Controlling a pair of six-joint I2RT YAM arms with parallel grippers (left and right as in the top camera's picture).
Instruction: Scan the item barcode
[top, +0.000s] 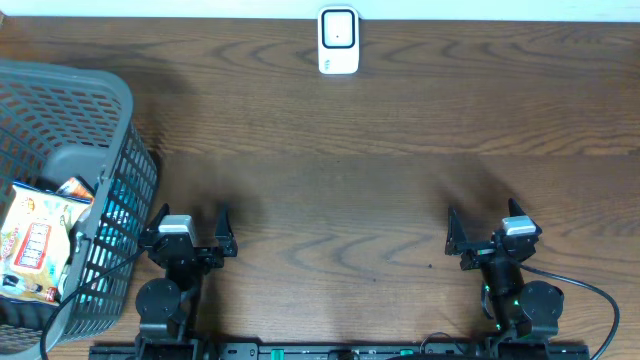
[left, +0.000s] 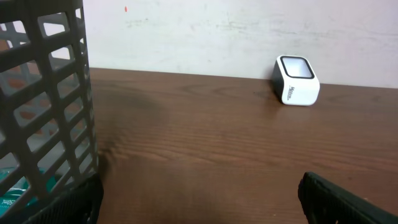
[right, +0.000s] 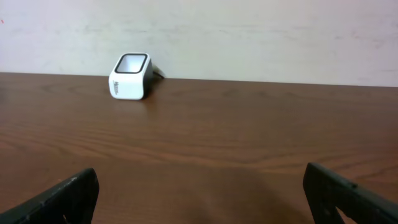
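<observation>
Both your claws are spread as wide as they go and have hold of nothing; the left gripper (top: 190, 225) sits just beside the near right wall of the grey basket (top: 60, 78), and the right gripper (top: 483, 228) rests well apart from it on the other side of the table (top: 380, 150). The thing you have to scan is down inside that basket; the likeliest pick is the pale snack packet (top: 35, 245) lying against the near left of the mesh, with a smaller orange packet (top: 75, 187) just beyond it. From the left claw the snack packet lies to the left and across the basket wall, so your left arm is plainly the nearer one, and I judge it should take the pick. The packet's long axis seems to run roughly from the near side to the far side, a little tilted, so I would set the jaws across its short width; it is partly cut off by the left edge of the overhead view, so you cannot be sure of its edges. The white scanner (top: 338, 40) stands at the far middle edge of the table, its window facing up and towards you; it shows ahead and to the right in the left wrist view and ahead to the left in the right wrist view.
</observation>
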